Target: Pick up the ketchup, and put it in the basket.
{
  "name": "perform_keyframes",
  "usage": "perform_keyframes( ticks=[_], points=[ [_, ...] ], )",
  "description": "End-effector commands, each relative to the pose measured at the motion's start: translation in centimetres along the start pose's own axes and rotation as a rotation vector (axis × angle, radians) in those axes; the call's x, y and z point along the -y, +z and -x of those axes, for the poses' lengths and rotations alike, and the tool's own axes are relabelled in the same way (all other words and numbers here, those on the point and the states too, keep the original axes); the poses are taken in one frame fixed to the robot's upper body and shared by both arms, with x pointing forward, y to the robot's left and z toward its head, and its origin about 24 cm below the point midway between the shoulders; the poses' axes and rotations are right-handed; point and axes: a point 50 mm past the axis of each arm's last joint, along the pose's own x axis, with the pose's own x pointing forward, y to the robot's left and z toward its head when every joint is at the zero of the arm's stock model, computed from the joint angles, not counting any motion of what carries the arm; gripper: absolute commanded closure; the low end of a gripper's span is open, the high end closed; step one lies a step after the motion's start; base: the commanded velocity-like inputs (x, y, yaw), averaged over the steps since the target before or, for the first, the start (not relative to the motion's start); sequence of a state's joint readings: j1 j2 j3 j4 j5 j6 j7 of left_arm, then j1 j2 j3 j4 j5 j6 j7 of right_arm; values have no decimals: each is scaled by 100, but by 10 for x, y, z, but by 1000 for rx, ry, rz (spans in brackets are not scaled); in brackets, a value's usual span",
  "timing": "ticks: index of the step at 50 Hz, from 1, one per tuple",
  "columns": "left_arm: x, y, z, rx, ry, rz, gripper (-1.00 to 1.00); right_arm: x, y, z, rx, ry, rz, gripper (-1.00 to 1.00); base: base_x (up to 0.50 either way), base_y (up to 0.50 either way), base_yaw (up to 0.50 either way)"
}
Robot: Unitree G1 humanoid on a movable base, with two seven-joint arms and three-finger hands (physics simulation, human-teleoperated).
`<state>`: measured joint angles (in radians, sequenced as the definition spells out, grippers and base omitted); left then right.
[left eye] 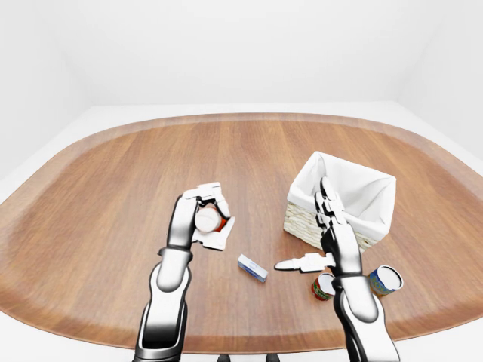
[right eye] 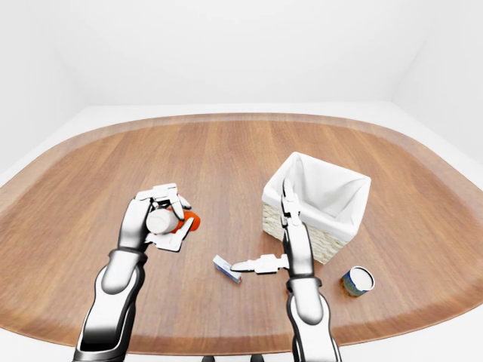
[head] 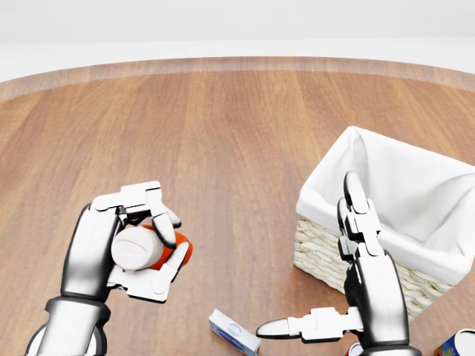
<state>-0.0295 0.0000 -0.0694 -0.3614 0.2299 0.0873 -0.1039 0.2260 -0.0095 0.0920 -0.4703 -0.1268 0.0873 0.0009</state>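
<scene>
Two three-fingered metal hands reach over a broad oval wooden table. The left hand has its fingers closed round a red ketchup bottle with a white cap, holding it clear of the tabletop, tilted with the white end toward the camera and the red body pointing toward the head view's right. The right hand is spread open and holds nothing: two fingers point up the head view, their tips overlapping the near rim of the basket, and the thumb sticks out to the left, level above the wood.

Just below the space between the hands, a small white and blue rectangular box lies flat on the table, near the tip of the right thumb. To the right of the ketchup bottle, well apart from it, stands a square woven wicker basket with a white cloth lining. In the left-eye view, a small red-labelled can and a blue-labelled can with a pale top lie near the table's edge, below the basket and beside the right forearm.
</scene>
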Motion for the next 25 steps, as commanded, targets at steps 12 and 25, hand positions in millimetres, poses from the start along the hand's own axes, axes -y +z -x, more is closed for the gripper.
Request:
perform_keyframes(
  ticks=[12,25],
  points=[
    [40,50,3,203,-88,84,99,-2,1,1,4,5,-1,-100,0,0,0],
    [58,65,9,254,-137,103,99,-4,-2,2,-5,13,-5,-100,0,0,0]
  ],
)
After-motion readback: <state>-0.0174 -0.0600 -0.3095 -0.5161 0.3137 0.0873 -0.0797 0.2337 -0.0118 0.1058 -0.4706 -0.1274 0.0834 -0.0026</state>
